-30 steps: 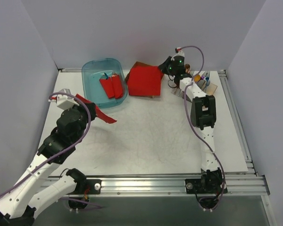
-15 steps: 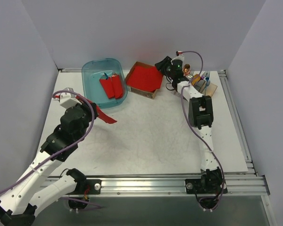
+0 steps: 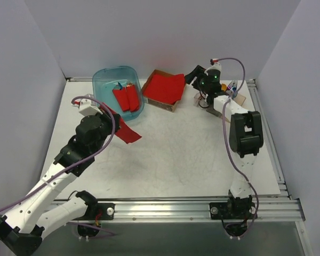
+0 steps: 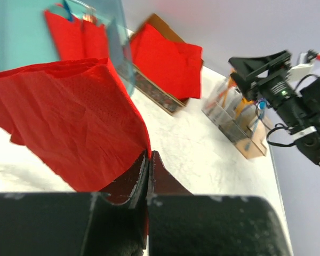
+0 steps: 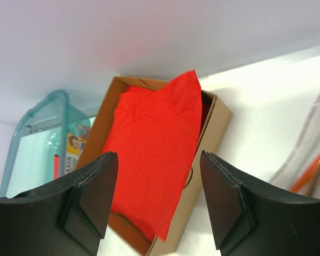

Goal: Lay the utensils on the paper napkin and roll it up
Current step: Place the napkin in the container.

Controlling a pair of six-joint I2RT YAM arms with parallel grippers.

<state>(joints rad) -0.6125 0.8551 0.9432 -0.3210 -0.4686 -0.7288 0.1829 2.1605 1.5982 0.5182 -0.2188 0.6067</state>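
Note:
The paper napkin (image 3: 125,132) (image 4: 69,114), a thin bright red sheet, hangs above the table at the left with my left gripper (image 3: 113,118) (image 4: 149,154) shut on its corner. The utensils (image 3: 232,87) (image 4: 244,109) stand in a clear holder at the back right, orange and blue handles showing. An orange one (image 5: 309,172) shows at the edge of the right wrist view. My right gripper (image 3: 194,74) (image 5: 159,158) hovers open beside that holder, its jaws wide apart with nothing between them, facing the red stack (image 5: 149,144).
A cardboard box (image 3: 170,104) (image 5: 210,133) holding the thick red stack (image 3: 163,86) sits at the back centre. Left of it a teal bin (image 3: 102,80) (image 5: 34,128) holds short red rolls (image 3: 126,97). Grey walls close in the table.
The right gripper opened, let go of the red stack, which dropped back into its box, and moved right. The left arm carried the napkin right, toward the centre.

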